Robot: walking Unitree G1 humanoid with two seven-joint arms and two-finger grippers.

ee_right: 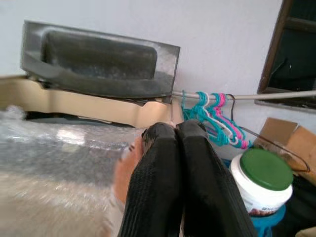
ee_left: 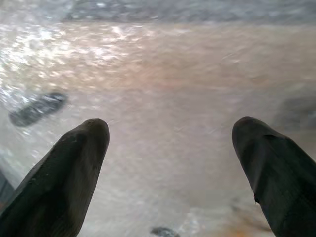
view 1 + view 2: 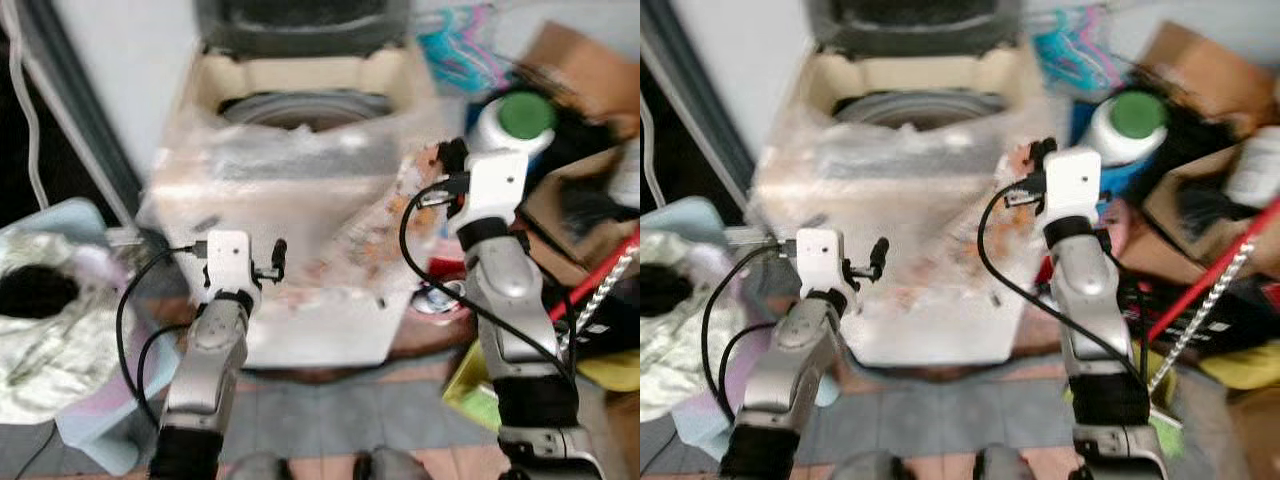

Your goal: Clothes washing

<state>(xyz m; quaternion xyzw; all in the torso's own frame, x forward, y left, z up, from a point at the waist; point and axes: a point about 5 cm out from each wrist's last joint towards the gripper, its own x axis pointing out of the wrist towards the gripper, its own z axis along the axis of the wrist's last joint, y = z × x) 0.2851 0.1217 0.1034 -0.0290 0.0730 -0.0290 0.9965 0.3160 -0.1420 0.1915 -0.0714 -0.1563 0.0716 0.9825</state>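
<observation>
A: Standing square in front of the washing machine [image 3: 300, 200], lid [image 1: 98, 61] up, drum [image 3: 300, 108] open at the top. Wrapped in clear plastic sheet [image 3: 330, 170] over front and rim.

B: And the laundry?

A: Off to the left, heaped in a lilac basket [image 3: 95, 425] on a pale blue stool: light crumpled cloth [image 3: 45, 330] with 1 dark piece [image 3: 35, 290] on top. Well apart from both arms.

B: Left gripper [image 2: 170, 136]?

A: Held low, just before the machine's wrapped front. Fingers [image 2: 74, 163] spread wide, nothing between them, only plastic-covered panel ahead.

B: Right gripper [image 1: 175, 143]?

A: Raised near the machine's right top corner. Its 2 fingers [image 1: 158, 177] pressed together, apparently pinching a thin light cloth with a pink print. Beyond it, a white tub with a green lid [image 1: 264, 180] and teal and pink hangers [image 1: 212, 116] on a rail.

B: Step in hand, then?

A: Probably an early one: facing the washer with only the left gripper empty, nothing loaded that can be seen. Head views blurred, so likely mid-motion.

B: Next move?

A: Judging from the layout, turning or reaching left to the basket, closing the spread left fingers on a fold of cloth, lifting high enough to clear the wrapped rim, then dropping it into the drum. Worth minding the loose plastic near the opening, apt to snag fingers or cloth. Clutter of cardboard boxes [image 3: 585, 75] on the right, best avoided by the right arm.
</observation>
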